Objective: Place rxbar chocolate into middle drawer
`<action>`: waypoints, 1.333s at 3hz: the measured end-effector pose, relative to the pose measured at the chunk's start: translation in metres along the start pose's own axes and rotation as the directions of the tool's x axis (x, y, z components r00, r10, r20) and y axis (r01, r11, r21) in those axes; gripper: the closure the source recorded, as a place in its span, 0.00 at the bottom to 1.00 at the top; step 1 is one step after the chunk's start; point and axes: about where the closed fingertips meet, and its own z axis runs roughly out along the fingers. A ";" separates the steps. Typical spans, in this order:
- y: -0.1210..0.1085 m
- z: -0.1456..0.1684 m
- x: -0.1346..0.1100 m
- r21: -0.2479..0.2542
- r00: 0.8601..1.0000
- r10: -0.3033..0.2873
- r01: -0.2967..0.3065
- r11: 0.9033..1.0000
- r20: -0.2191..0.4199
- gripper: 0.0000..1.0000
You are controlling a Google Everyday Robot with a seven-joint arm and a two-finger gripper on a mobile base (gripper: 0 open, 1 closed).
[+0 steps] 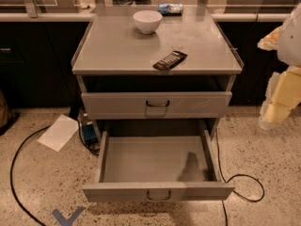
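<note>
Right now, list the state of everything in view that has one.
middle drawer: pulled open, empty.
drawer above it: shut.
rxbar chocolate: lying flat on the cabinet top, near its front edge.
white bowl: upright.
blue-and-white packet: lying at the back edge.
gripper: right of the cabinet, away from the bar.

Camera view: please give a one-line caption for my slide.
The rxbar chocolate lies on the cabinet top, middle drawer open below, pincer at right edge.

Rxbar chocolate [170, 60] lies on cabinet top [117, 48], middle drawer [150, 160] open, end effector [278, 105] apparently far right.
</note>
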 end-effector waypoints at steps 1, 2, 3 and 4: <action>0.000 0.000 0.000 0.000 1.000 0.000 0.000 1.000 0.000 0.00; -0.017 0.006 -0.011 0.031 0.999 -0.046 0.046 0.998 0.005 0.00; -0.057 0.022 -0.018 0.078 0.992 -0.122 0.123 0.989 -0.016 0.00; -0.104 0.039 -0.027 0.096 0.984 -0.180 0.180 0.979 -0.015 0.00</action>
